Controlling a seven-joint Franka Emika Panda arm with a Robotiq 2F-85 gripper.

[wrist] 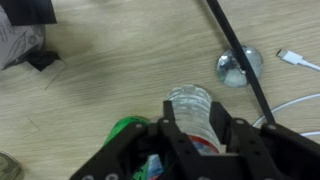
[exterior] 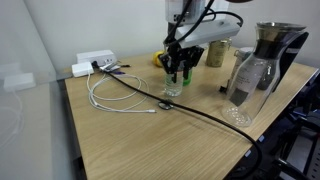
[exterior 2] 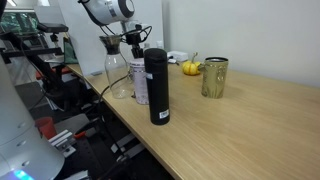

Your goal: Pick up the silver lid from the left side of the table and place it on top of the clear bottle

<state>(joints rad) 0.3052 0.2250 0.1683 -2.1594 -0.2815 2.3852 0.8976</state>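
The gripper [wrist: 197,125] hangs right over the clear bottle [wrist: 190,100] with its two fingers apart, one on each side of the bottle's body. I cannot tell if they touch it. The silver lid [wrist: 238,67] lies flat on the wooden table [wrist: 110,70], near the bottle and right up against the black cable [wrist: 235,45], and the green bottle [wrist: 125,130] stands just beside the clear one.

Bright, even room light. Soft shadows on the table [exterior: 120,140]. The wrist view is a bit blurry, and the lid [wrist: 231,68] shines.
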